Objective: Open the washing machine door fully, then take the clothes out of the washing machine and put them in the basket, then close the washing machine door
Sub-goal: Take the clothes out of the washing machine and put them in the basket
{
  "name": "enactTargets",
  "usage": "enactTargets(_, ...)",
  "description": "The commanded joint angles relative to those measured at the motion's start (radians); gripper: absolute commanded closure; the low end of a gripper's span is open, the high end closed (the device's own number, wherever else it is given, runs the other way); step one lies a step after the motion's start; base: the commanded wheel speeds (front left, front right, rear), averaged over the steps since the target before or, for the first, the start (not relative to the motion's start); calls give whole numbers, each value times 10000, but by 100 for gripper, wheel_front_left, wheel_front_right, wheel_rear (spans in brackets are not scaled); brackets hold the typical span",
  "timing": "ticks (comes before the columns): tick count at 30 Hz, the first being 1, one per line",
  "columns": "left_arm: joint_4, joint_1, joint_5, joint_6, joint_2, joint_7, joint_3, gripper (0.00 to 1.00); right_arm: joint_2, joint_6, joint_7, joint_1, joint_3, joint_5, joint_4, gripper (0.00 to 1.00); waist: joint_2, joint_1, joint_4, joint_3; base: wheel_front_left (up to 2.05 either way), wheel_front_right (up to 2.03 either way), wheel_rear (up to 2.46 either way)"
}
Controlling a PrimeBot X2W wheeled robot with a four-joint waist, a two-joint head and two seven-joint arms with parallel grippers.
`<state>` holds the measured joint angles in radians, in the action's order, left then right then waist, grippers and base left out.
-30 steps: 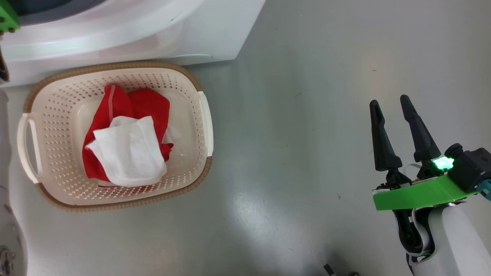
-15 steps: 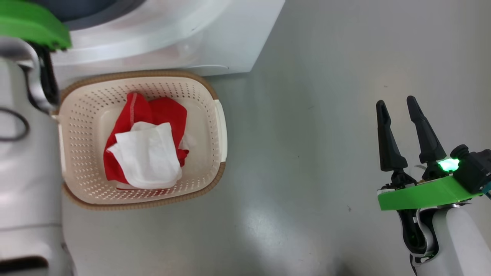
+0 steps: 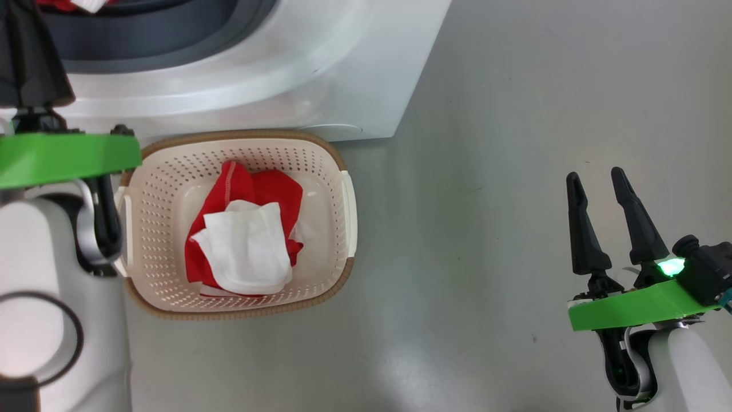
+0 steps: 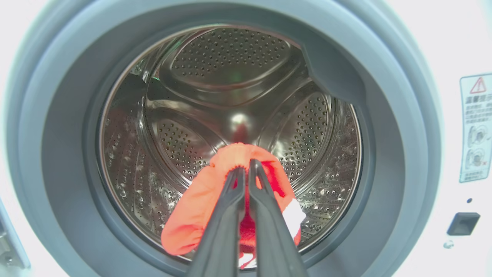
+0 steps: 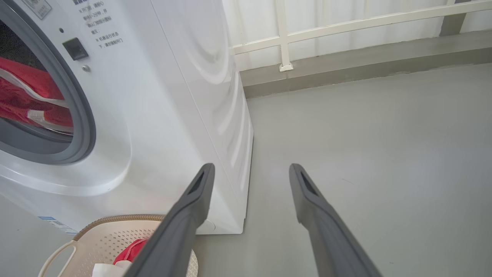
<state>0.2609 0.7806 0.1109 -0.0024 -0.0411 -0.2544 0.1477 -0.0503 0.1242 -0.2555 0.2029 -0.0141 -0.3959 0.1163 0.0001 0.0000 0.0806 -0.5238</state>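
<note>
The floor (image 3: 503, 114) is smooth, grey and slightly glossy, with a pale sheen of reflected light. The white washing machine (image 3: 343, 86) stands on it. The cream basket (image 3: 320, 229) sits on the floor directly in front of the machine's base, its brown rim close against it.

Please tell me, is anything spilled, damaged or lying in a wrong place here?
Nothing stands out. One red and white garment lies wholly inside the basket, and the left gripper is shut on another red garment at the mouth of the drum.
</note>
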Motion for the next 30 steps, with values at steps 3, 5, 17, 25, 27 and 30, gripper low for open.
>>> enactTargets(3, -969, -557, -164, -133, -204, -73, 254, 100, 1, 65, -63, -255, 188, 157, -238, 0, -1, 0, -125, 71, 0, 0, 0)
enactTargets(5, -1835, -926, -108, -99, -139, -73, 294, 100, 1, 65, -63, -272, 161, 189, -268, 0, -1, 0, -182, 67, 0, 0, 0)
enactTargets(17, -4631, -2201, 397, 625, -94, -74, -369, 95, -24, 65, -63, -428, 169, 256, -294, 0, -1, 0, -267, 131, 0, 0, 0)
enactTargets(25, -4400, -3118, 497, 888, -92, -74, -842, 100, -23, 65, -63, -431, 249, 247, -309, 0, -1, 0, -195, 86, 0, 0, 0)
enactTargets(27, -3960, -3333, 529, 895, -92, -74, -872, 100, -22, 65, -63, -424, 267, 236, -316, 0, -1, 0, -163, 64, 0, 0, 0)
enactTargets(30, -3099, -3538, 619, 810, -92, -74, -959, 100, -19, 65, -63, -403, 275, 224, -343, 0, -1, 0, -137, -29, 0, 0, 0)
